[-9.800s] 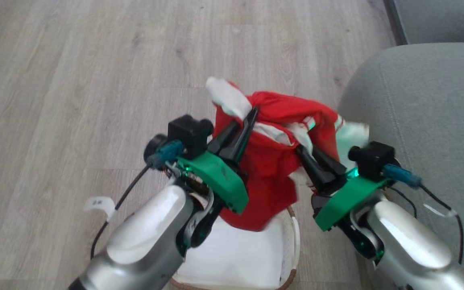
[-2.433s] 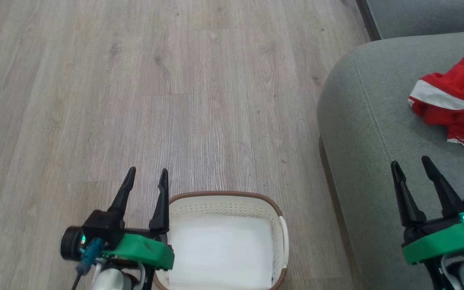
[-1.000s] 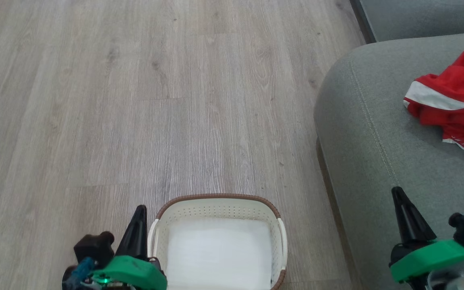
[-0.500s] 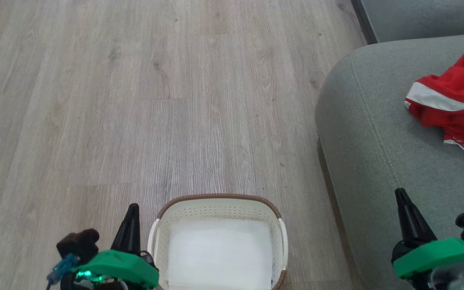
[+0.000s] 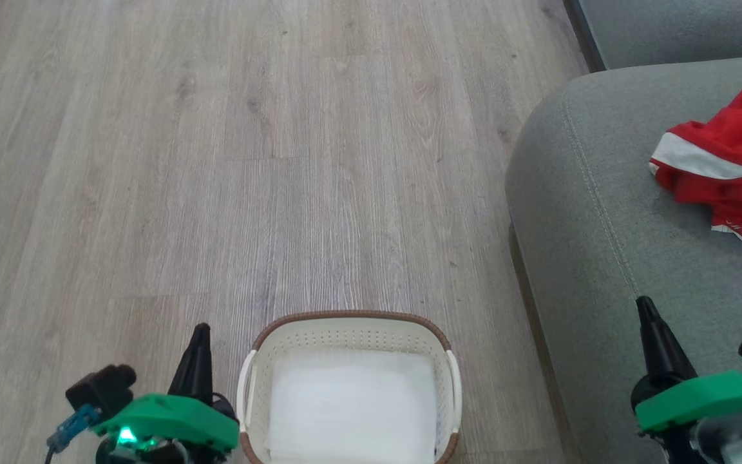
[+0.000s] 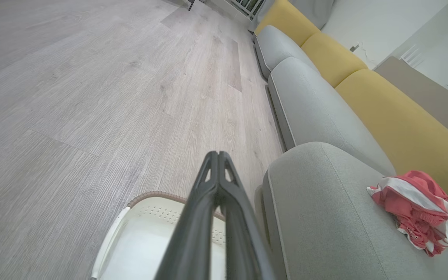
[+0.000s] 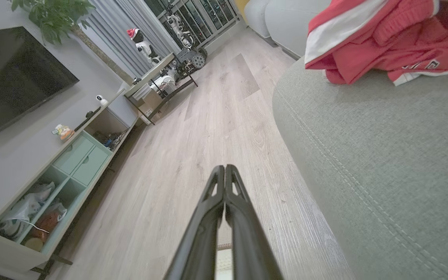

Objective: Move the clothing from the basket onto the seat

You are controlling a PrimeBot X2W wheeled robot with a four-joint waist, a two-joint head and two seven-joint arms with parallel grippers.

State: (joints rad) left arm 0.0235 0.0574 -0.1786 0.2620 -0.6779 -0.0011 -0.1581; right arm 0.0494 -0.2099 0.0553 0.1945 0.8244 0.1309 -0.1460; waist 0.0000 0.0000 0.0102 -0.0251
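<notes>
- Red clothing (image 5: 732, 193) lies crumpled on the seat (image 5: 590, 258); well apart from the basket (image 5: 345, 316) on the floor
- Left gripper (image 6: 218, 154) fingers pressed together, holding nothing; right gripper (image 7: 224, 168) likewise

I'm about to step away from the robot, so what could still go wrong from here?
1. The left gripper sits shut right beside the basket; a sideways arm move might knock it.
2. The white sheet in the basket could be picked up by mistake.
3. The right gripper is shut close beside the seat; a swing could scrape it or drag the clothing.
</notes>
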